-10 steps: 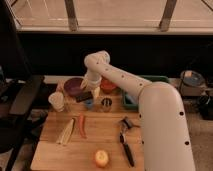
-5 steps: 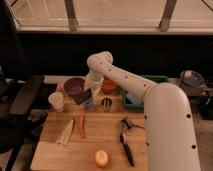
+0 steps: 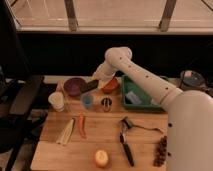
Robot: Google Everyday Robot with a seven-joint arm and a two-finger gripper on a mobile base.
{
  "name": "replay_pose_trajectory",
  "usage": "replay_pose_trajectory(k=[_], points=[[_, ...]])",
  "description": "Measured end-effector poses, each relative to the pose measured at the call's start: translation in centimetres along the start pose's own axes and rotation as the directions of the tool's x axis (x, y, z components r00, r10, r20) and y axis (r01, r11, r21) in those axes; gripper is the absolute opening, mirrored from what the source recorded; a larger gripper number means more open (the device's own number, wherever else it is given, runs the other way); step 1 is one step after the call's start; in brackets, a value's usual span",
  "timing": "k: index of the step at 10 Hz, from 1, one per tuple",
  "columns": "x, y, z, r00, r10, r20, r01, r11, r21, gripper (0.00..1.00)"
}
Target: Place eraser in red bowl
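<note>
Dark window glass and a pale sill ran behind a wooden table (image 3: 107,131), with a black chair (image 3: 20,102) pushed up at its left edge.

Camera view: the robot's white arm (image 3: 137,77) reached in from the right and bent down between two bowls at the back of the table. The gripper (image 3: 96,83) hung between the purple bowl (image 3: 73,86) and the red bowl (image 3: 111,86). It looked clamped on one end of the eraser (image 3: 88,87), which stuck out tilted toward the purple bowl's right rim, apparently clear of the tabletop. The red bowl sat just beside the gripper on the other side, so the eraser was not yet in it.

A green tray (image 3: 150,106) with a pale piece (image 3: 132,97) inside lay right of the red bowl. Nearer the front stood a white cup (image 3: 56,101), a small blue cup (image 3: 88,101) and a small metal object (image 3: 106,103). Further forward lay an orange-red vegetable (image 3: 81,126), pale sticks (image 3: 66,133), a black-handled utensil (image 3: 126,146), a round yellow fruit (image 3: 101,158) and a dark cluster (image 3: 161,149).

The eraser was probably light, stiff and slightly grippy, with little chance of breaking. A hold across its short sides near the middle would likely be steadier than an end grip, which could let it swing. No brand, label or writing could be read anywhere.
</note>
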Motion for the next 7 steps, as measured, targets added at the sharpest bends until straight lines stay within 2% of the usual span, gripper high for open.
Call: replay_pose_trajectory(k=[1, 3, 7], points=[[2.0, 0.1, -1.1, 0.999, 0.045, 0.013, -0.045, 0.998, 0.043, 0.0], [5.0, 0.4, -2.7, 0.995, 0.098, 0.022, -0.099, 0.991, 0.084, 0.0], [5.0, 0.4, -2.7, 0.995, 0.097, 0.022, -0.099, 0.992, 0.083, 0.0]])
